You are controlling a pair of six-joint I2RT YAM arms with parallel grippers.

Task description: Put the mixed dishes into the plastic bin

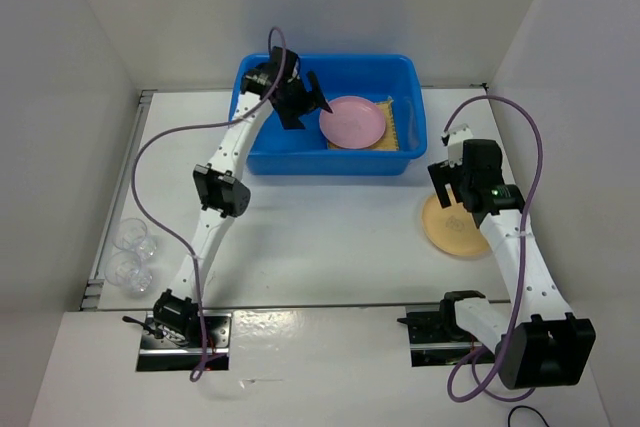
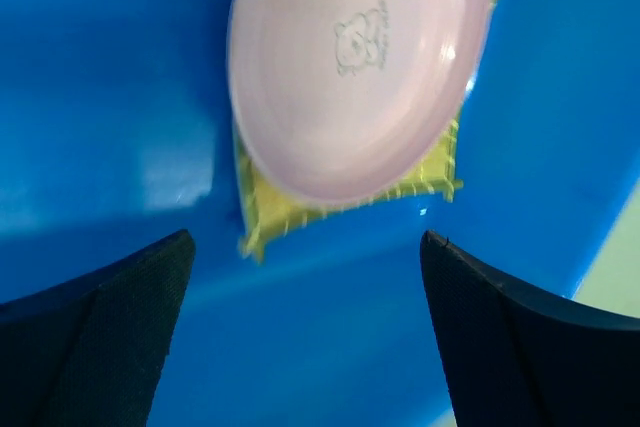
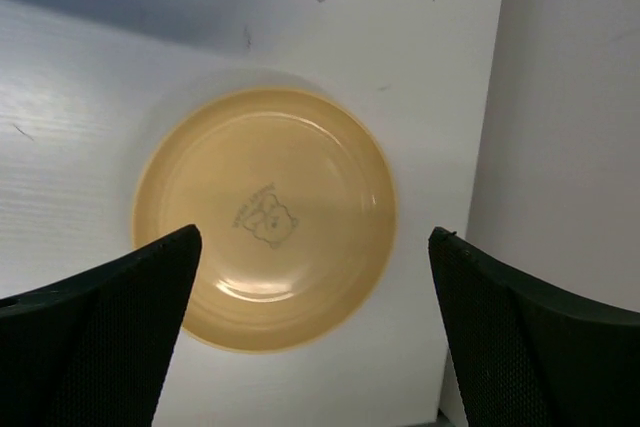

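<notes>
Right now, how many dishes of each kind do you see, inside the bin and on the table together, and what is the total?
Plates: 2 (pink plate, yellow-tan plate)
Woven mat: 1
Clear cups: 2, as far as the top view shows
Total: 5

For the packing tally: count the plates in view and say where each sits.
2. The pink plate lies on the woven mat inside the blue bin. The yellow-tan plate lies on the table right of the bin. No others show.
</notes>
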